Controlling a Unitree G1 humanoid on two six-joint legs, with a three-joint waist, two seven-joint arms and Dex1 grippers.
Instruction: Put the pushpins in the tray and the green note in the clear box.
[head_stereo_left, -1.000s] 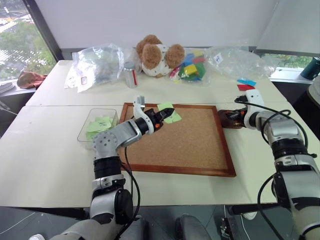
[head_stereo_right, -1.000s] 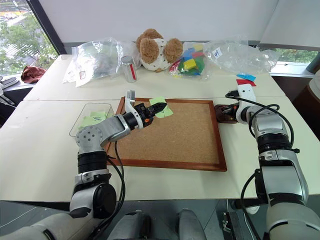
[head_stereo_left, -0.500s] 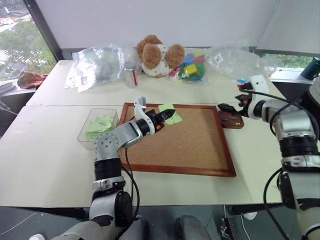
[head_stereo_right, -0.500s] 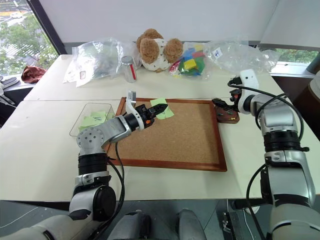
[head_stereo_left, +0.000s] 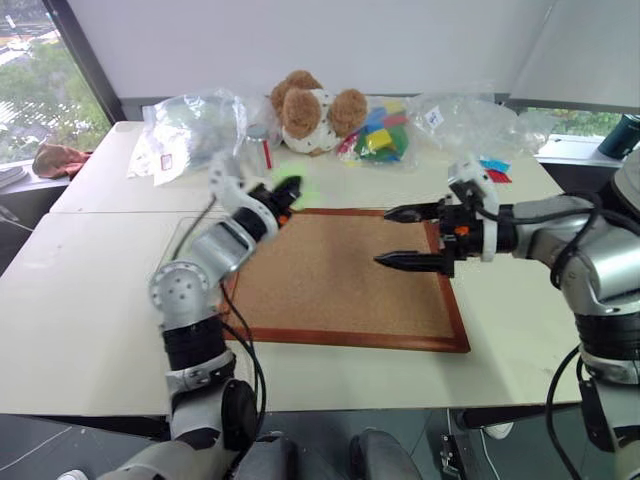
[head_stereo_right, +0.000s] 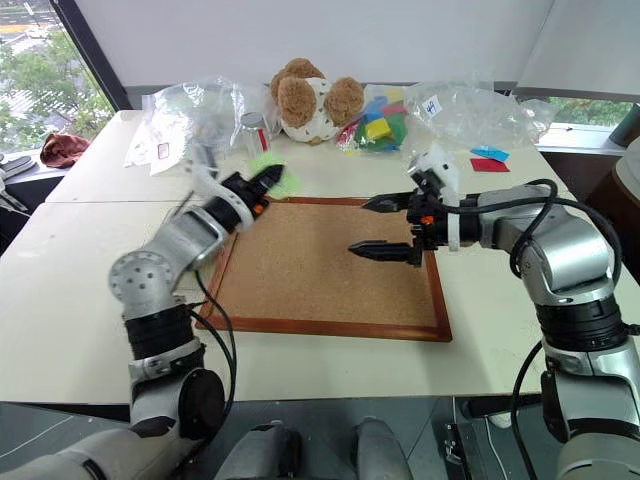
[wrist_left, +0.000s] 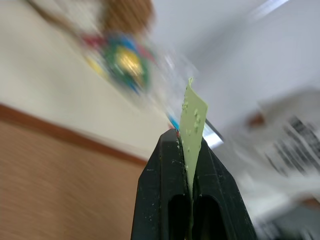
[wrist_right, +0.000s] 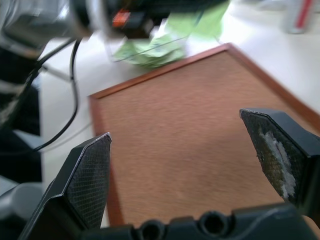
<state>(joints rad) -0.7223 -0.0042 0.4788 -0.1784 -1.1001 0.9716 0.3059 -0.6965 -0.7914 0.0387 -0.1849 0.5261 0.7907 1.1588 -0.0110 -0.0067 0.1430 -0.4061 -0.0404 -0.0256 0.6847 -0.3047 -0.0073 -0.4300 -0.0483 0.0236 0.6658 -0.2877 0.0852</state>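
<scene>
Office or lab room: cream tables (head_stereo_left: 90, 320), big windows (head_stereo_left: 40, 80), white wall, cork board (head_stereo_left: 340, 290), bagged props (head_stereo_left: 190, 125).

left hand (head_stereo_left: 283, 190) motion-blurred, clear box (wrist_right: 150, 47) partly hidden, blurred

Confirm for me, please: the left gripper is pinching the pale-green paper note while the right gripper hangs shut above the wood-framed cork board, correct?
Not quite. The right gripper is open, not shut: the right wrist view shows its two black fingers spread wide over the wood-framed cork board. The rest stands: the left gripper is pinching the pale-green paper note, as the left wrist view shows.
</scene>
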